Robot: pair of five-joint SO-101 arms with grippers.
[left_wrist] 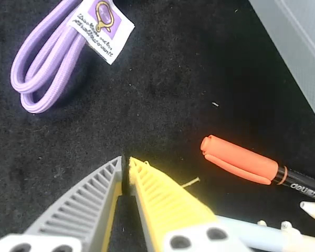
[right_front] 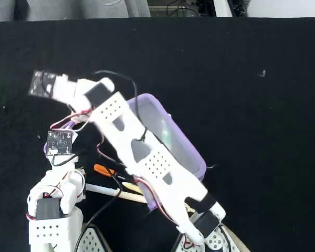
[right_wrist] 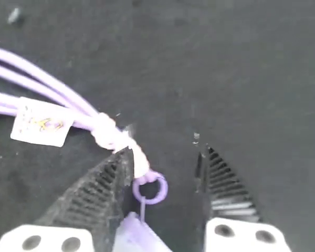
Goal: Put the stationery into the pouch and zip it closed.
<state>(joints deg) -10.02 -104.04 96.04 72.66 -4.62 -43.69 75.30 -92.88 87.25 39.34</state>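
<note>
The purple translucent pouch [right_front: 173,137] lies mid-table, half covered by my right arm [right_front: 142,152], which stretches over it to the far left. My right gripper [right_wrist: 165,157] is open just above the cloth. The pouch's purple zip ring [right_wrist: 150,190] sits between its fingers, close against one black finger [right_wrist: 102,184], with the knotted purple cord [right_wrist: 107,132] and white tag [right_wrist: 42,123] beyond. My left gripper [left_wrist: 127,168] is shut with nothing in it, low over the cloth. It lies between the cord loop [left_wrist: 44,60] and an orange-capped marker [left_wrist: 240,160].
The orange marker [right_front: 105,169], a long pale pencil [right_front: 118,194] and a yellowish item [right_front: 130,185] lie near the pouch's near corner, between the two arm bases. The black cloth to the right and at the back is open room. A cable [right_front: 121,79] loops off the right arm.
</note>
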